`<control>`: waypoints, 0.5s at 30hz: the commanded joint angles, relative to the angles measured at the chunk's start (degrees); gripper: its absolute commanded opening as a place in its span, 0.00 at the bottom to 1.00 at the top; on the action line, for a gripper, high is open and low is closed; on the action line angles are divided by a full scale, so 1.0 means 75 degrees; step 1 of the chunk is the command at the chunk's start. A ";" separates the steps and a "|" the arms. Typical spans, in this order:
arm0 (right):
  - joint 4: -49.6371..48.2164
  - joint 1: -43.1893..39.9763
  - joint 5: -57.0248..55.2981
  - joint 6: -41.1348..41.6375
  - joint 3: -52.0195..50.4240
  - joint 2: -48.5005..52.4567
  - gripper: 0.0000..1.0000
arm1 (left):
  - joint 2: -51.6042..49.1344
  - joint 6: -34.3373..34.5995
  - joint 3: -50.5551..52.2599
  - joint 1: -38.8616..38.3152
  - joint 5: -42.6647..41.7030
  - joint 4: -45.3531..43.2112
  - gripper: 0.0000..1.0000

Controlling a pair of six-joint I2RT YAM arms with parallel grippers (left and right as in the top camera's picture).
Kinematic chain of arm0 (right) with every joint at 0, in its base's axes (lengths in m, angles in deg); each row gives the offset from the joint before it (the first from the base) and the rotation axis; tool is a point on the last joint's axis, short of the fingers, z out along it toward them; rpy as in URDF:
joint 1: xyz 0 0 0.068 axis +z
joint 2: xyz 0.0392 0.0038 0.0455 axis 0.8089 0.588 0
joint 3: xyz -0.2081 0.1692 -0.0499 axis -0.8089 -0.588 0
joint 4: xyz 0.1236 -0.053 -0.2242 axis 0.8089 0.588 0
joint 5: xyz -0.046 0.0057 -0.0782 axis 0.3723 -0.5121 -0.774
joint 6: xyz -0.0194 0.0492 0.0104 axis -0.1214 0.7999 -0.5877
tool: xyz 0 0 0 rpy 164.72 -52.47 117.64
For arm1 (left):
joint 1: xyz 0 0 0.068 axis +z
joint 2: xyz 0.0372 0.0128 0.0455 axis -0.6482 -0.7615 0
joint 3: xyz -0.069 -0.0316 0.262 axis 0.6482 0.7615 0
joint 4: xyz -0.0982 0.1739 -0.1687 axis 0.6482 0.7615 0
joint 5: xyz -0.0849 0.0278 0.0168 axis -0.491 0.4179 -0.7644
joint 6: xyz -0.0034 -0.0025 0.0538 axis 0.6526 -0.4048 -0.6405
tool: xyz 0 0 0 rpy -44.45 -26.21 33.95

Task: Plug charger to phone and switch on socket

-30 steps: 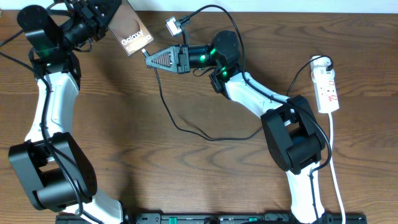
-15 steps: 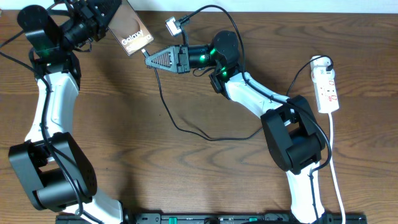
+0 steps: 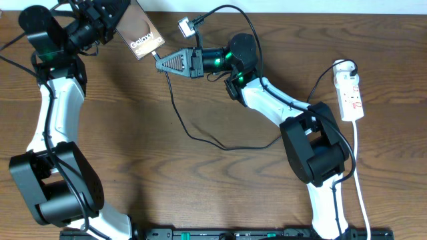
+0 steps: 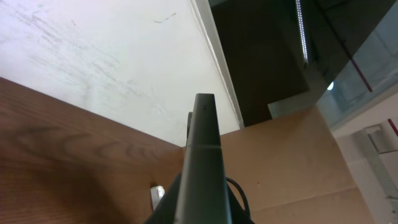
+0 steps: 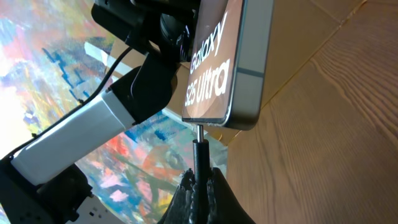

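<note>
Charger tip (image 5: 199, 149) at bottom edge of phone (image 5: 231, 56), between right fingers (image 5: 219, 200)

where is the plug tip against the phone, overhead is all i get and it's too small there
observer: right wrist shows the charger tip right at the bottom edge of the phone, in line with it; seated or not, cannot tell
operator: what is the right hand gripping
observer: the right hand pinches the plug body, metal tip sticking out toward the phone
operator: phone tilted?
observer: left wrist shows it edge-on, rising straight from the left hand
</note>
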 commanded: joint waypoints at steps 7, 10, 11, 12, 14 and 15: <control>-0.0023 0.0099 -0.0198 0.0073 0.0050 0.0026 0.01 | 0.0087 0.0262 -0.0023 0.0015 -0.0125 -0.0087 0.07; -0.0023 0.0105 -0.0198 0.0076 0.0050 0.0026 0.01 | 0.0087 0.0262 -0.0023 0.0015 -0.0125 -0.0087 0.07; -0.0023 0.0105 -0.0198 0.0073 0.0050 0.0026 0.01 | 0.0087 0.0262 -0.0023 0.0015 -0.0128 -0.0087 0.07; -0.0023 0.0105 -0.0198 0.0073 0.0050 0.0026 0.01 | 0.0087 0.0262 -0.0023 0.0015 -0.0131 -0.0087 0.07; -0.0023 0.0102 -0.0216 0.0073 0.0050 0.0026 0.01 | 0.0087 0.0262 -0.0023 0.0015 -0.0131 -0.0087 0.08; -0.0023 0.0102 -0.0221 0.0076 0.0050 0.0026 0.01 | 0.0087 0.0262 -0.0023 0.0015 -0.0137 -0.0087 0.07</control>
